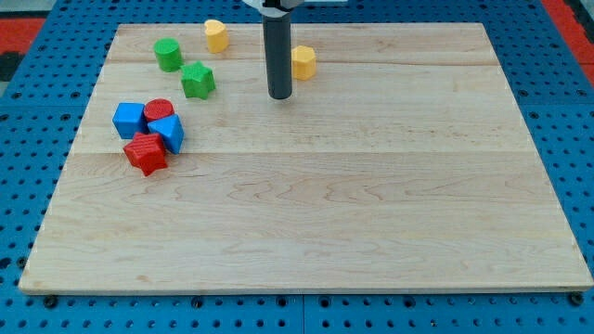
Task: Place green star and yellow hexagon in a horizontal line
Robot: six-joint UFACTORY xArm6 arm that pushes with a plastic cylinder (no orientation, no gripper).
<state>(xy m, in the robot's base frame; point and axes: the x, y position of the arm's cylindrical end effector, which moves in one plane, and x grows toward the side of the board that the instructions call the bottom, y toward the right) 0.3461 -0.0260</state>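
Note:
The green star lies on the wooden board at the upper left. The yellow hexagon lies near the view's top, centre. My tip is the lower end of the dark rod; it rests on the board just left of and below the yellow hexagon, apart from it, and well to the right of the green star.
A green cylinder and a yellow heart-like block lie above the star. A cluster at the left holds a blue cube, a red cylinder, a blue block and a red star. Blue pegboard surrounds the board.

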